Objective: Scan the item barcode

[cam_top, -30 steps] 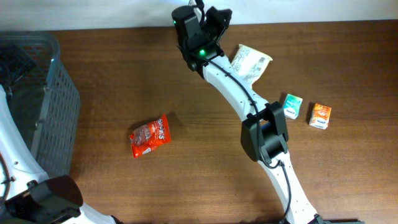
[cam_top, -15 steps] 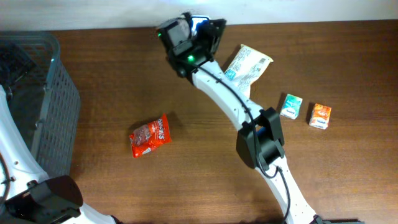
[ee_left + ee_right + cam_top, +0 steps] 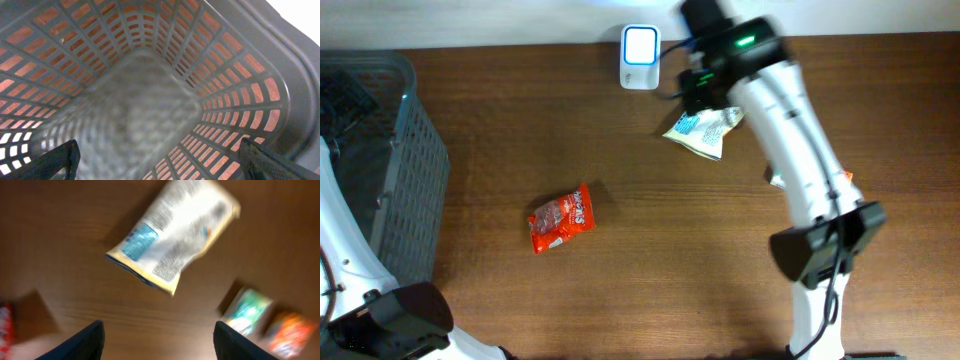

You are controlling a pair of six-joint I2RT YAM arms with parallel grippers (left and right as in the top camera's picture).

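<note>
White snack bag point(image 3: 172, 235) is spotted at 12 o'clock of the right gripper point(image 3: 159, 341), jaws spread, nothing held. Looks light and crinkly, so probably best pinched at an edge.

Matt wood-grain table point(image 3: 520, 130), grey plastic basket point(image 3: 240, 60), glossy red packet point(image 3: 561, 219), shiny pale packet point(image 3: 703, 131)

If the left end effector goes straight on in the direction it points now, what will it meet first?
The left end effector points into the grey basket, and its open fingers have nothing between them. It would most likely meet the basket's mesh floor first. No item shows in the way, though the floor is blurred and its depth is unclear.
</note>
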